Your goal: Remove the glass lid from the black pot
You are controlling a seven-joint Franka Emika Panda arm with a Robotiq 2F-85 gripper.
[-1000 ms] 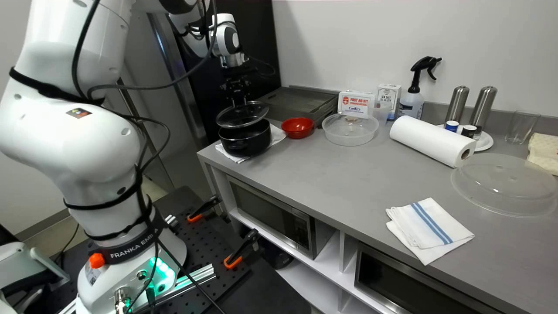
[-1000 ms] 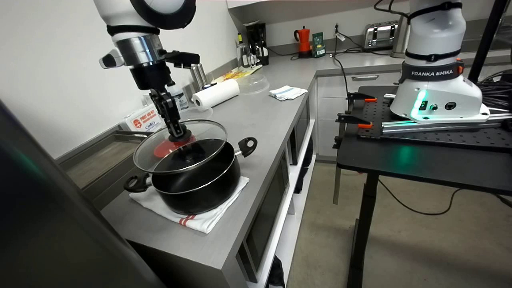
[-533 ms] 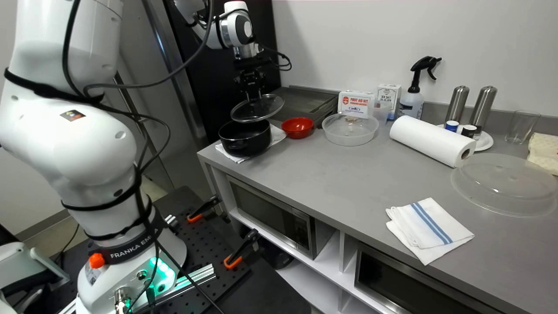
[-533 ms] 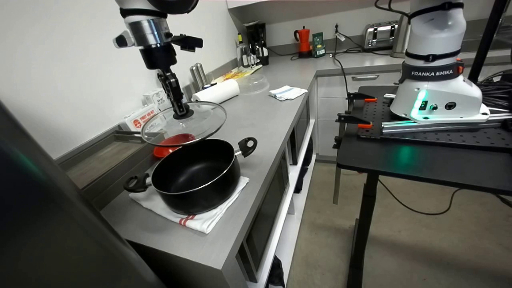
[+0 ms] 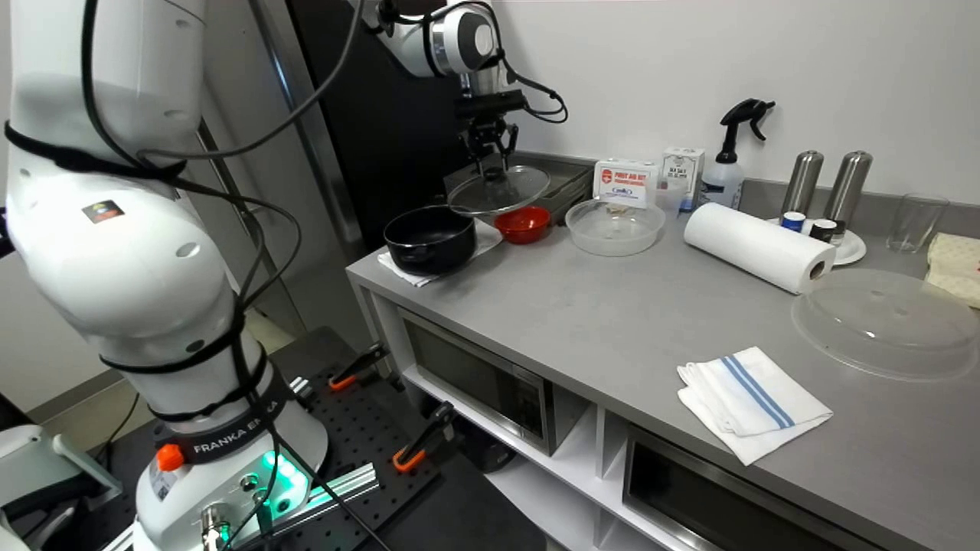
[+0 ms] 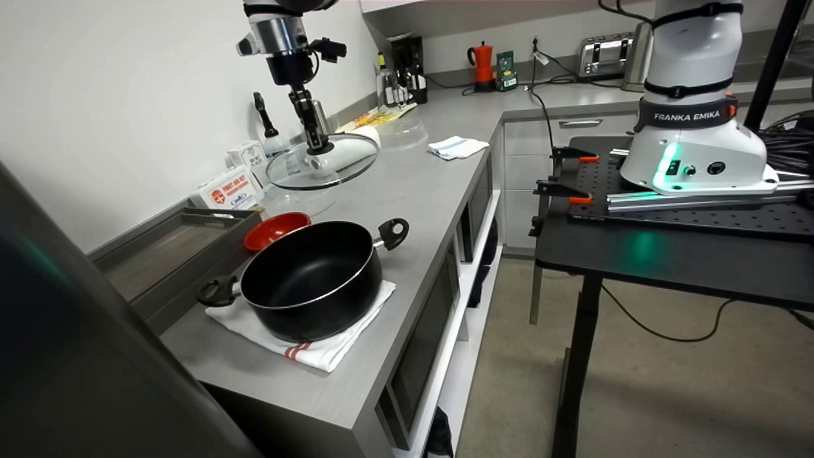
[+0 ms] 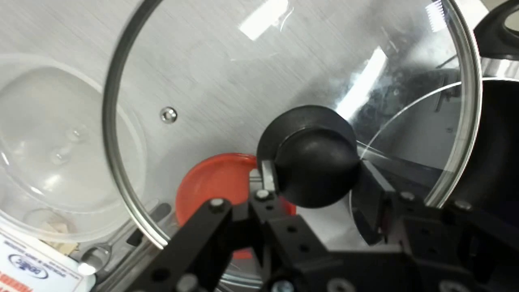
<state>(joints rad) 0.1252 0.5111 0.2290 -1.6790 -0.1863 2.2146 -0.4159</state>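
Observation:
The glass lid hangs in the air, held by its black knob. My gripper is shut on that knob, one finger on each side, as the wrist view shows. In an exterior view the lid is slightly tilted, above and beyond the pot. The black pot stands uncovered on a folded towel, its inside visible and two side handles showing. The pot also shows in an exterior view and at the right edge of the wrist view, partly behind the lid's glass.
A red bowl sits beside the pot, below the lid. A grey tray lies along the wall. A clear round container, first aid box and paper towel roll stand farther along the counter. The towel lies under the pot.
The gripper and lid have moved up and away from over the pot, to above the red bowl. The pot's opening is now uncovered. The pot has not moved.

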